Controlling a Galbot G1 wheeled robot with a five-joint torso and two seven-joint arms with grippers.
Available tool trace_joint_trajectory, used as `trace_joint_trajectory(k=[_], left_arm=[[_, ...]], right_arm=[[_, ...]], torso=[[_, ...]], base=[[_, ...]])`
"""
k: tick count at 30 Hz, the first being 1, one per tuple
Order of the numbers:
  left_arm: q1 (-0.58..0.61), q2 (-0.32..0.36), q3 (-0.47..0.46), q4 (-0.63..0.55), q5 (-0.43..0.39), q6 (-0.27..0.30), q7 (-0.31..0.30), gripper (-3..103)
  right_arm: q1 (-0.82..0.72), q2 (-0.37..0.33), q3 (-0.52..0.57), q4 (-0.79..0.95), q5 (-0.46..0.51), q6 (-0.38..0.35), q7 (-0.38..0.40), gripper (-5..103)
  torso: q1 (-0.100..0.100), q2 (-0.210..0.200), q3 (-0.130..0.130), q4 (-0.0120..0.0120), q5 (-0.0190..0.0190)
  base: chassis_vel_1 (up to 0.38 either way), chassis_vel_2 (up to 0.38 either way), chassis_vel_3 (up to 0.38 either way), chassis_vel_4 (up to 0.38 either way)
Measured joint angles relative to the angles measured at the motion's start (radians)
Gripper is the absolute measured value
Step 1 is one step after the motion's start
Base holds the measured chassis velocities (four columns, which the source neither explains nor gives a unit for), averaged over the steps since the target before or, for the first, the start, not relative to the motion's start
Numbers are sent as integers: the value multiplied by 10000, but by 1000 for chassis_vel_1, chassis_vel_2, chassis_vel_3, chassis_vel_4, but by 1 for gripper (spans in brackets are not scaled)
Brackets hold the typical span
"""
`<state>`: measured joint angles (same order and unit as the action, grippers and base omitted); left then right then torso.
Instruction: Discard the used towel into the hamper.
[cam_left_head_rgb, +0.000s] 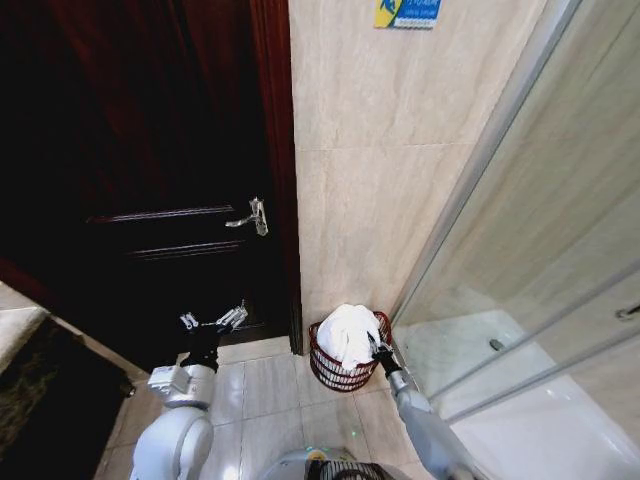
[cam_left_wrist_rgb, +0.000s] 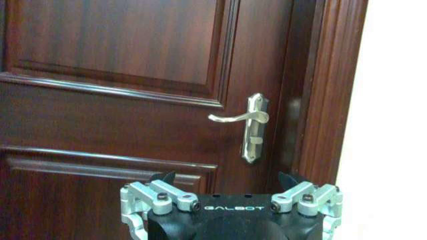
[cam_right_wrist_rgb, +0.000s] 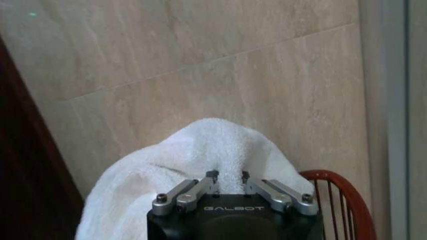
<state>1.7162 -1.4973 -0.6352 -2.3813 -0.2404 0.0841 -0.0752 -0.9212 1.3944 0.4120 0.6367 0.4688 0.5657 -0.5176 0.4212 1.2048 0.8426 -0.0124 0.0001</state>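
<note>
A dark door (cam_left_head_rgb: 150, 200) fills the head view from 9 to 12 o'clock, the hamper (cam_left_head_rgb: 342, 366) stands on the floor at 6 beside it, heaped with a white towel (cam_left_head_rgb: 347, 333) that the right gripper (cam_left_head_rgb: 377, 351) pinches, while the left gripper (cam_left_head_rgb: 212, 322) hovers spread at 7.

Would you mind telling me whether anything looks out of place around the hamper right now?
The white towel is heaped high above the hamper rim rather than tucked inside, with the right gripper at it. The left gripper waits open by the door.
</note>
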Motion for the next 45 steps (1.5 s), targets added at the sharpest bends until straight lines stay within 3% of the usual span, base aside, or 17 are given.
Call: trace_joint_trajectory(k=[3, 6, 12, 17, 22, 25, 34, 39, 45], left_arm=[[-2, 0, 0, 0, 0, 0, 0, 100], [-4, 0, 0, 0, 0, 0, -1, 100], [-3, 1, 1, 0, 0, 0, 1, 100], [2, 1, 0, 0, 0, 0, 0, 100], [0, 1, 0, 0, 0, 0, 0, 100], [-1, 0, 0, 0, 0, 0, 0, 100], [-2, 0, 0, 0, 0, 0, 0, 100], [-2, 0, 0, 1, 0, 0, 0, 100], [-1, 0, 0, 0, 0, 0, 0, 100]], right_arm=[[-278, -7, 110, 120, -398, -47, 164, 10], [-816, -2, 486, 266, -1481, 11, 267, 10], [-1188, 45, 598, 508, -1906, -305, 370, 10], [-1069, 155, 805, 573, -2399, -634, 397, 10], [-870, 156, 880, 735, -3191, -1640, 529, 10], [-718, 50, 780, 943, -3596, -2688, 368, 10], [-275, -144, 295, 1318, -4828, -4215, 163, 10], [227, -134, 94, 970, -5560, -4697, 142, 10], [982, 97, 117, -369, -6452, -4534, 98, 10]], torso=[[2, -5, 1, -5, -3], [11, -13, 2, 0, -3], [1, -12, -2, -9, -6], [-11, -10, -7, 0, -2], [-9, -11, -7, -2, -1], [-2, -14, -4, -2, -1], [-4, -15, -5, -3, -2], [-4, -16, -5, -3, -3], [-4, -17, -5, -3, -2]], base=[[-193, 187, 207, -201], [-180, 183, 165, -142], [-72, 81, 7, -37], [59, -35, -52, 40], [12, -7, -8, 15], [0, 0, 0, 0], [0, 0, 0, 0], [0, 0, 0, 0], [0, 0, 0, 0]])
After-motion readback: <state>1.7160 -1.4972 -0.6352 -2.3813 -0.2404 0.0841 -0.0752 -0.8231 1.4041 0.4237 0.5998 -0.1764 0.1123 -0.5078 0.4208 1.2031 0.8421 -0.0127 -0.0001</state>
